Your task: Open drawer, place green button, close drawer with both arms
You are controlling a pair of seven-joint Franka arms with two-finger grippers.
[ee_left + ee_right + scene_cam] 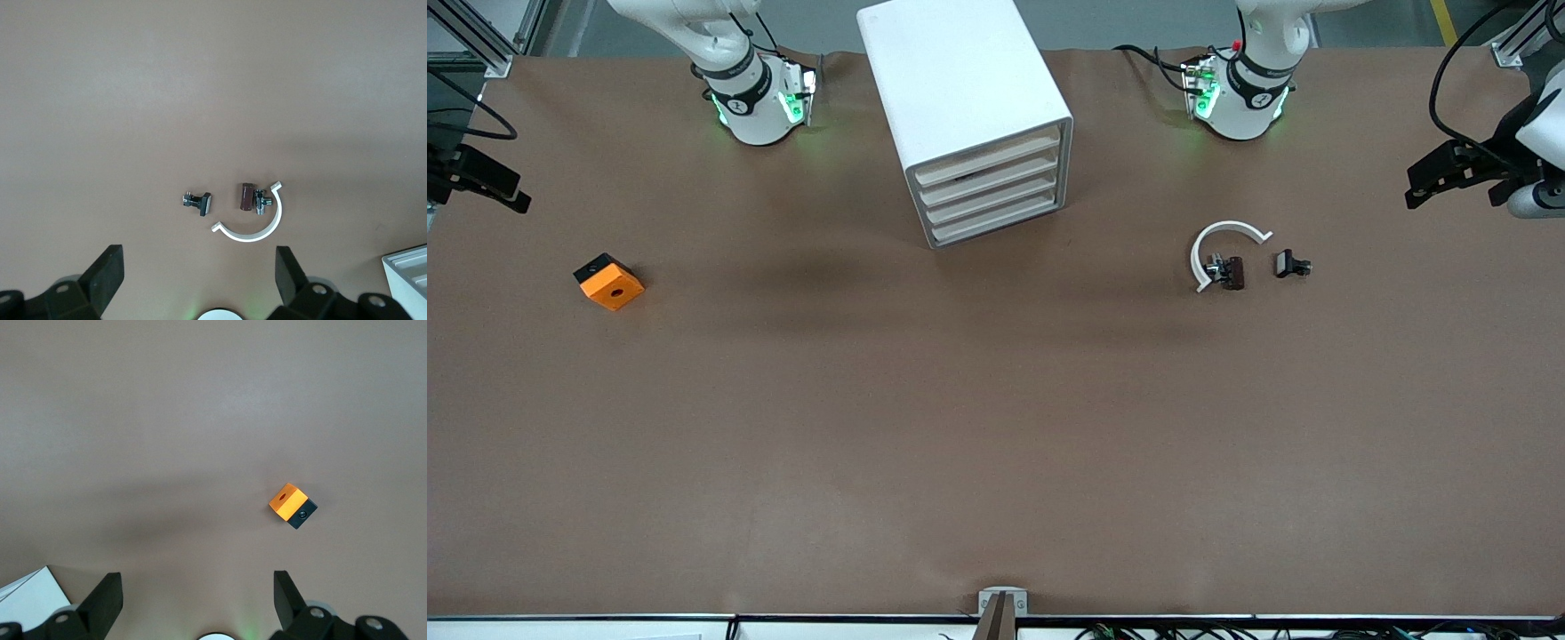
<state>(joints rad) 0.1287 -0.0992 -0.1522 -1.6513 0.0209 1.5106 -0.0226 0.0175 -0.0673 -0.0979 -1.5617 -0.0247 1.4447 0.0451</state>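
Tiny dark button (1291, 264), perhaps, beside white strip (1221, 233); left hand (198, 270) and right hand (197, 590) spread over table (996, 427) ends.

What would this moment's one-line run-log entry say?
stage: before start | drawer unit: all drawers shut | left gripper: fingers open, over clip pieces | right gripper: fingers open, near orange block | button: not seen

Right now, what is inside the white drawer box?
All four drawers of the white drawer box are shut, so only their cream fronts show. Whatever is inside is hidden.

Closed drawer cabinet (969, 116), button seemingly unseen.
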